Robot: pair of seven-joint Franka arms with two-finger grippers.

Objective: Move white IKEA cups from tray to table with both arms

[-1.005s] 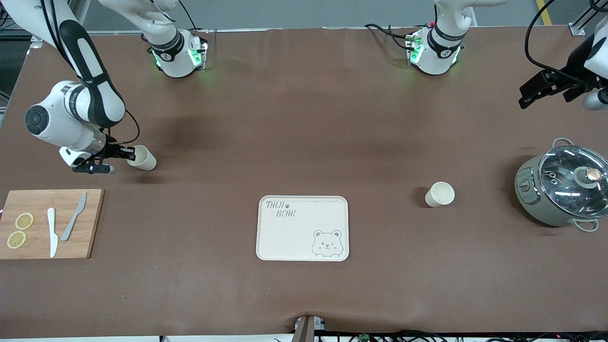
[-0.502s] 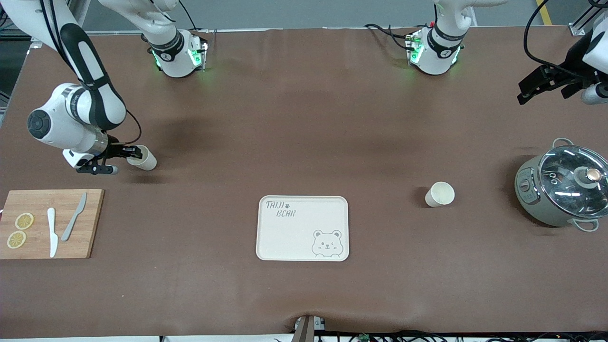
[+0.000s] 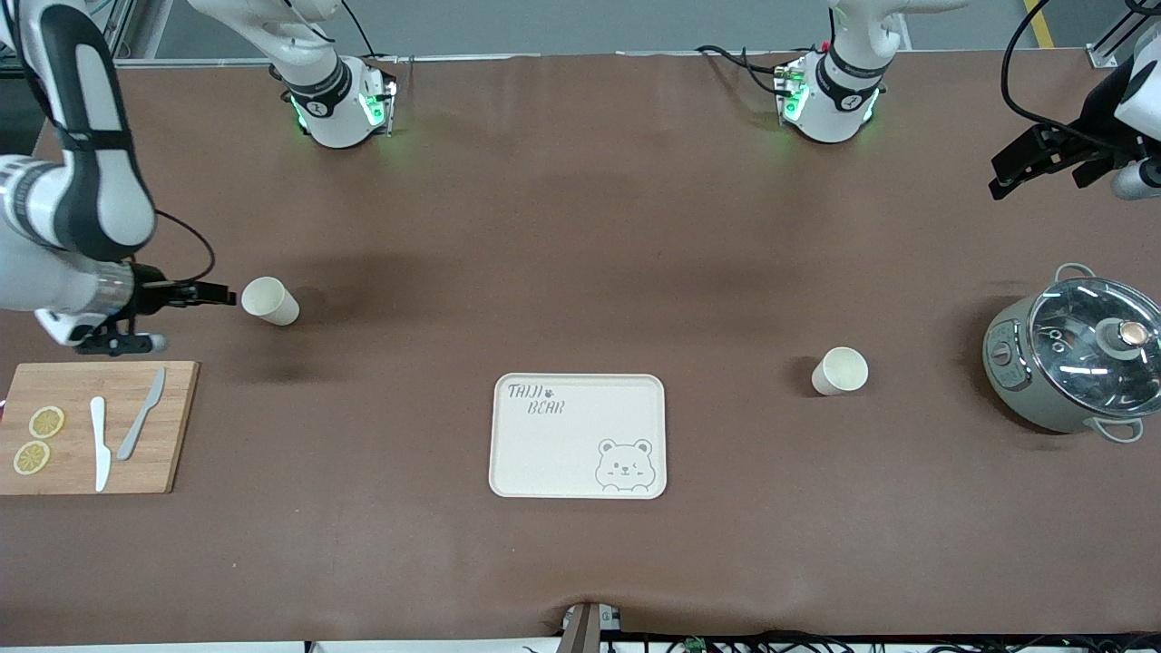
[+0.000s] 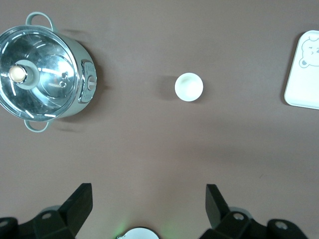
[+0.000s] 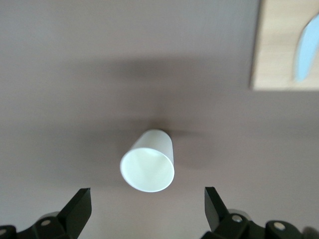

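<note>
One white cup stands upright on the brown table toward the right arm's end; it also shows in the right wrist view. My right gripper is open and empty, just apart from this cup on the side toward the table's end. The second white cup stands upright between the bear-printed tray and the grey-green pot; it also shows in the left wrist view. My left gripper is open and empty, held high over the table at the left arm's end.
A wooden cutting board with two knives and lemon slices lies nearer the front camera than my right gripper. The pot with its glass lid stands at the left arm's end. The tray's edge shows in the left wrist view.
My right gripper has let go of the cup and drawn back toward the right arm's end of the table. The cup stays upright. The left arm has barely moved.
</note>
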